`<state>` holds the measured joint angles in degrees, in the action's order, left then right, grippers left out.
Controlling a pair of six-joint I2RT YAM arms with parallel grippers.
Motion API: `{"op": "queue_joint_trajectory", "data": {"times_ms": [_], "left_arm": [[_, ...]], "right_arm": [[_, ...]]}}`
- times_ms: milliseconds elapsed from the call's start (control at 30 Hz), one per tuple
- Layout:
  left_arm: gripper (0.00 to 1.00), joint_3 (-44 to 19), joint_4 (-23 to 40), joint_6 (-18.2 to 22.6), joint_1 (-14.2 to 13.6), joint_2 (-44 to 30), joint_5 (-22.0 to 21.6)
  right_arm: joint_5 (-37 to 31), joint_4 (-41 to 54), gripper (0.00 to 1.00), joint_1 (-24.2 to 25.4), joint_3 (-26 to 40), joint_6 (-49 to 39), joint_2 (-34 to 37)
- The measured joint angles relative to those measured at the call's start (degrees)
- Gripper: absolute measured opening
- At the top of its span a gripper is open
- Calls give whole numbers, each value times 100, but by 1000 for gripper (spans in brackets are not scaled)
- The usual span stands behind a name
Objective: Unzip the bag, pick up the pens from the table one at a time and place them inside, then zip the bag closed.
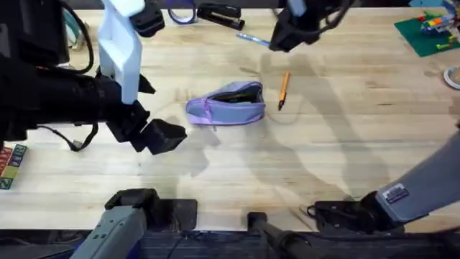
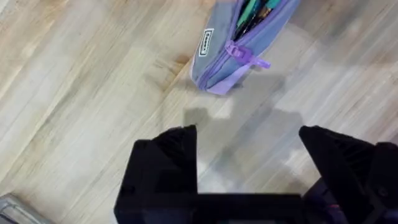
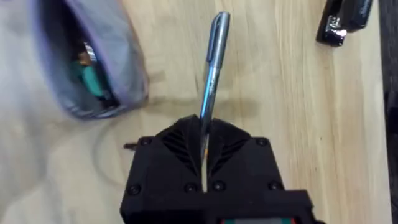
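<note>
The lavender bag (image 1: 226, 104) lies mid-table with its zipper open, and coloured items show inside it (image 3: 93, 68). An orange pen (image 1: 283, 90) rests on the table (image 1: 323, 144) just right of the bag. My right gripper (image 1: 287, 32) hangs above the far side of the table, shut on the silver-grey pen (image 1: 251, 39), which sticks out from between the fingers (image 3: 211, 81). Left of the bag, my left gripper (image 1: 154, 133) is high over the wood. In its wrist view it (image 2: 249, 155) stands open and holds nothing, with the bag's end (image 2: 239, 43) a short way ahead.
A black stapler (image 1: 219, 14) and a purple ring (image 1: 181, 13) lie at the far edge. A green baseplate with bricks (image 1: 428, 32) sits far right. Letter blocks (image 1: 11, 165) are at the left edge. Bare wood lies in front of the bag.
</note>
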<state>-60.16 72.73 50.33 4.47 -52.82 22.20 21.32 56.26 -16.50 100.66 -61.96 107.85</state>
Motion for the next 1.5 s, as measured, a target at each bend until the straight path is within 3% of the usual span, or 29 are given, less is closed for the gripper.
{"op": "queue_joint_trajectory", "data": {"times_ms": [267, 567, 1067, 1500], "left_arm": [[993, 0, 2, 0, 0, 0, 0], [993, 0, 2, 0, 0, 0, 0], [993, 0, 2, 0, 0, 0, 0], [994, 0, 2, 0, 0, 0, 0]], "right_arm": [[368, 1024, 34, 96, 0, -570, -864], [492, 1258, 32, 93, -393, -1262, -1502], [492, 847, 32, -344, -912, -1764, -1499], [531, 715, 32, -706, -1158, -1783, -899]]}}
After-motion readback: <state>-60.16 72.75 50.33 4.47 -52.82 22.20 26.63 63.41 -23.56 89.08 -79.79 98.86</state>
